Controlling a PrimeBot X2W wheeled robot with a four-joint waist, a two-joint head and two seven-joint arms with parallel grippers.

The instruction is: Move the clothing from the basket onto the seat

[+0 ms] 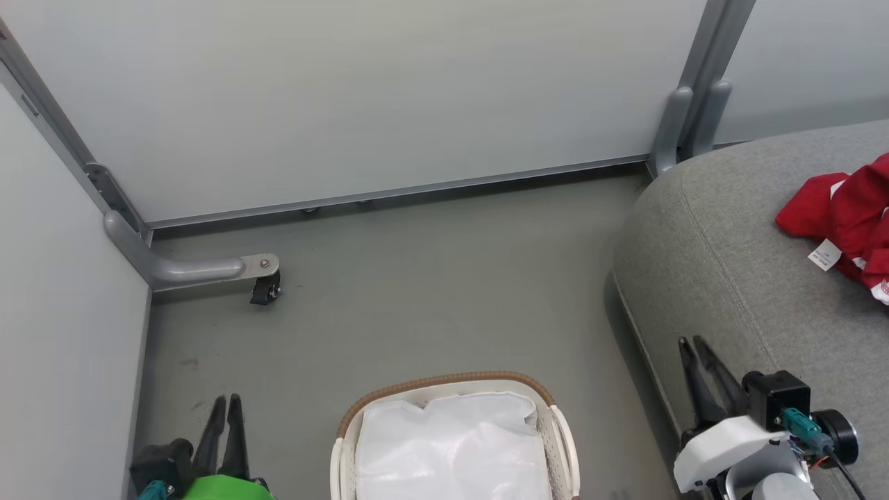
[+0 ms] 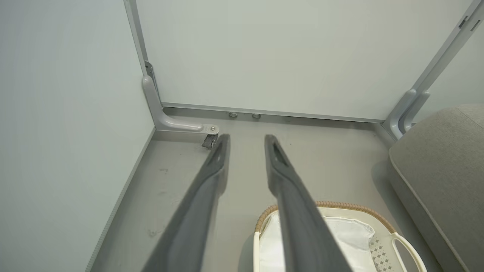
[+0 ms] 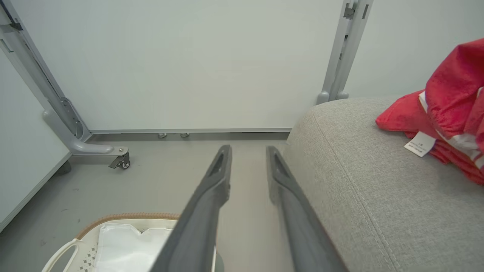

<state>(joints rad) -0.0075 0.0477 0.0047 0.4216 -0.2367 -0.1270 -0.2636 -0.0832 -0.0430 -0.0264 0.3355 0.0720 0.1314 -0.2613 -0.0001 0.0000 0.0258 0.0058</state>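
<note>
While left gripper (image 1: 228,398) and right gripper (image 1: 692,340) hung with jaws part-spread, empty, I feared mistaking the basket's (image 1: 444,379) 6 o'clock liner (image 1: 451,444) for clothing (image 1: 851,208).

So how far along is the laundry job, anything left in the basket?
Looks done: the red clothing lies on the seat, and the basket shows its white liner with no red, though its near end is cut off. Nothing in hand: left gripper and right gripper are empty, jaws apart. Nothing visibly left.
</note>
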